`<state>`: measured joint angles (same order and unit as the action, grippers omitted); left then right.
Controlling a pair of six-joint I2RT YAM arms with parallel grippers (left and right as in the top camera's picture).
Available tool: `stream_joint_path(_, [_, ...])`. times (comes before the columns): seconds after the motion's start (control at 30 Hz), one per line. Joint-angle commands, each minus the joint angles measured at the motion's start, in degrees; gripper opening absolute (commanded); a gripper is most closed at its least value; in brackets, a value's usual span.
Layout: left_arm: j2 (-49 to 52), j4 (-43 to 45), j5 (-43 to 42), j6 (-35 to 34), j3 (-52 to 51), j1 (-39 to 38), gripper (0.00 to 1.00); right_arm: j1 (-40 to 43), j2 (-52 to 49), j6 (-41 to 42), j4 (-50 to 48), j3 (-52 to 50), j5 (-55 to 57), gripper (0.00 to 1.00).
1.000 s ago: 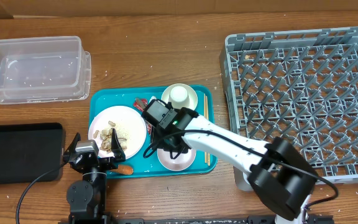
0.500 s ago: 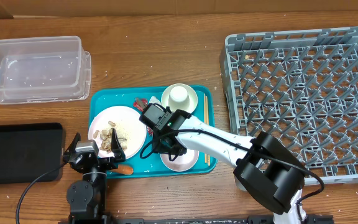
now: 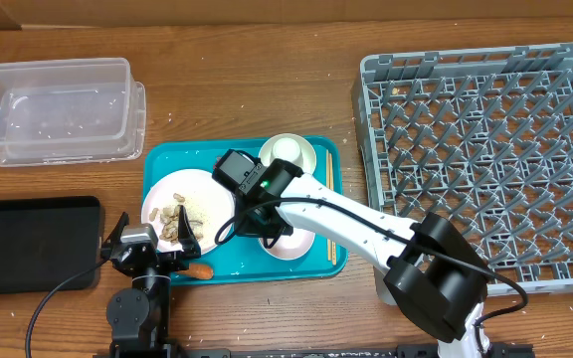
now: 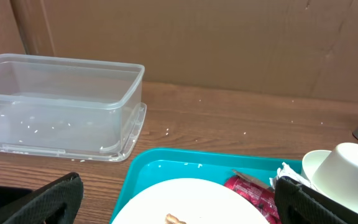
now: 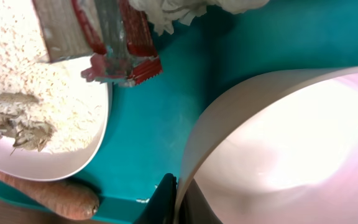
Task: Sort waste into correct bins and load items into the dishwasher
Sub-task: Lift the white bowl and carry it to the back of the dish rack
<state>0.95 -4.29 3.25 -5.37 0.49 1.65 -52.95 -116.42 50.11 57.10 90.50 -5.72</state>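
Versus 0.5 s ago: right wrist has barely moved over the teal plastic serving tray (image 3: 167, 164). The right pincer (image 5: 178, 198) is narrowed onto the rim of the pale-pink round bowl (image 5: 278, 143), at the tray's near-right corner. The left pincer (image 4: 176, 183) is spread wide, holding nothing.

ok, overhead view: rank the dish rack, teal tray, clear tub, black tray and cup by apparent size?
1. dish rack, clearly largest
2. teal tray
3. clear tub
4. black tray: close to the tub, and both touch the frame's left edge, so 3 and 4 are unsure
5. cup, clearly smallest
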Motion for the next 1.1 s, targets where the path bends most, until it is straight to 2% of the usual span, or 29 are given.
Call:
stream_joint_path(0.0, [-0.7,0.1,-0.1,1.1,-0.2,0.2,1.0,0.5,1.8,-2.5,2.0,2.3,-0.4,0.04])
stream_joint_path(0.27, [-0.7,0.1,-0.1,1.1,-0.2,0.2,1.0,6.6,14.4,-11.7,7.1,6.8,-1.6,0.04])
stream_joint_path(0.4, [-0.7,0.1,-0.1,1.1,-0.2,0.2,1.0,14.5,22.9,-21.6,7.0,6.9,-8.2,0.04])
stream_joint_path(0.43, [-0.7,0.1,-0.1,1.1,-0.2,0.2,1.0,19.3,26.4,-26.5,6.8,6.9,-12.0,0.04])
stream_joint_path(0.5, [-0.7,0.1,-0.1,1.1,-0.2,0.2,1.0,25.5,29.1,-31.1,6.9,6.9,-14.4,0.04])
stream_joint_path(0.6, [-0.7,0.1,-0.1,1.1,-0.2,0.2,1.0,32.9,29.7,-34.2,7.4,6.9,-18.5,0.04])
stream_joint_path(0.73, [-0.7,0.1,-0.1,1.1,-0.2,0.2,1.0,43.5,28.2,-42.6,6.3,5.0,-32.7,0.04])
stream_joint_path(0.97, [-0.7,0.1,-0.1,1.1,-0.2,0.2,1.0,55.0,22.9,-50.1,1.5,1.4,-52.6,0.04])
stream_joint_path(1.07, [-0.7,0.1,-0.1,1.1,-0.2,0.2,1.0,58.5,19.1,-50.8,-1.4,0.0,-57.4,0.04])
